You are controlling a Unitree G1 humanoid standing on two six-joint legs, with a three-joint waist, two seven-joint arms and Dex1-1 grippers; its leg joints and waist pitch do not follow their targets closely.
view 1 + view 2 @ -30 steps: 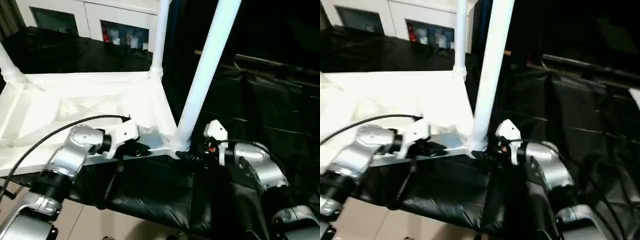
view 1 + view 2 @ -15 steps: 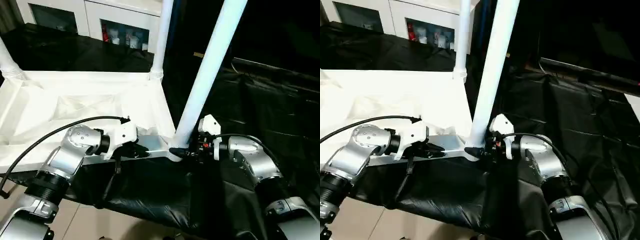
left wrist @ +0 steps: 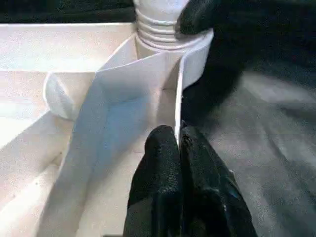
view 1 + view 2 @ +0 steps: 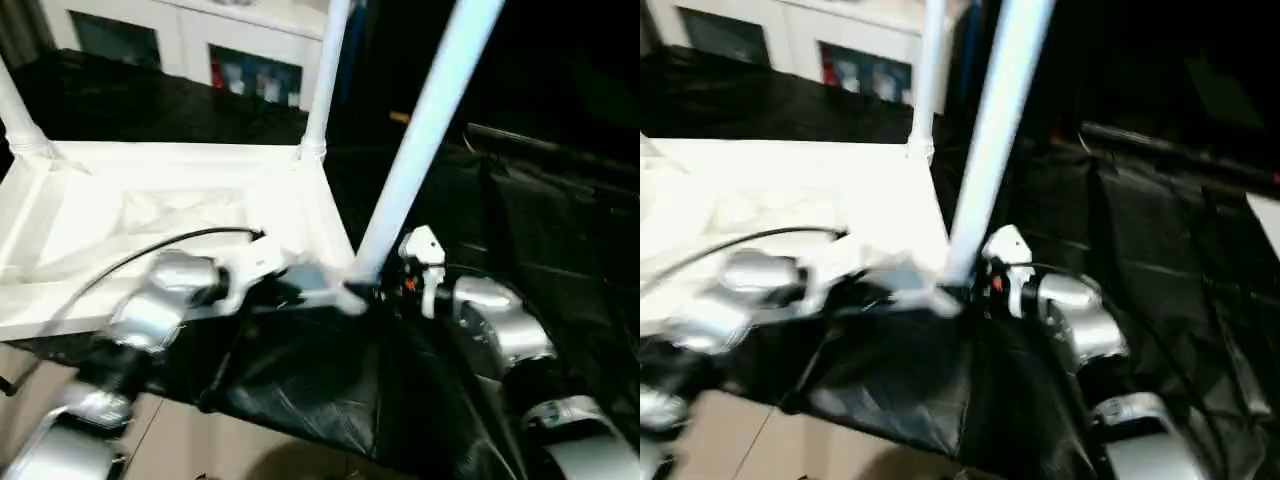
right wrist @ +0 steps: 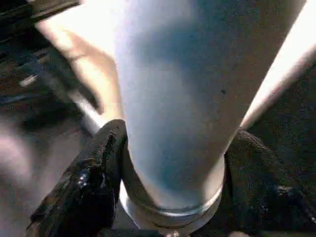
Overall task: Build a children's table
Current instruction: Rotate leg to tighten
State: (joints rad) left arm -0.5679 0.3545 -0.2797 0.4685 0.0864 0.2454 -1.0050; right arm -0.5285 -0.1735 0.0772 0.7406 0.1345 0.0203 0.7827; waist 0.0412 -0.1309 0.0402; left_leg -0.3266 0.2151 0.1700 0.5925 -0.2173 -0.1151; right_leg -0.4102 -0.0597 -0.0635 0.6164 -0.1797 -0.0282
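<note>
Tabletop (image 4: 150, 215), white and turned underside up, lies on black sheeting (image 4: 300, 385) before you, its ribs and raised rim facing upward. Three legs stand in corner sockets: one at the far left corner (image 4: 15, 120), one at the far right corner (image 4: 322, 75), and the nearest leg (image 4: 420, 130) at the near right corner, leaning slightly to your right as it rises out of view.

Your left gripper (image 3: 178, 148) meets the tabletop's near edge close to that corner. Its two black fingers (image 3: 160, 163) are pressed together on the thin upright rim wall, one finger on each side, so the rim is pinched between them. The left wrist view looks along this rim to the socket (image 3: 168, 47), where the leg's ringed base sits.

Your right gripper (image 5: 170, 168) is at the foot of the nearest leg. Its fingers (image 5: 94, 182) are spread to either side of the tube just above the socket collar, lying close against it; you cannot tell whether they press it.

A black cable (image 4: 150, 250) arcs over your left forearm. A white cabinet (image 4: 200, 50) with glass doors stands beyond the tabletop.
</note>
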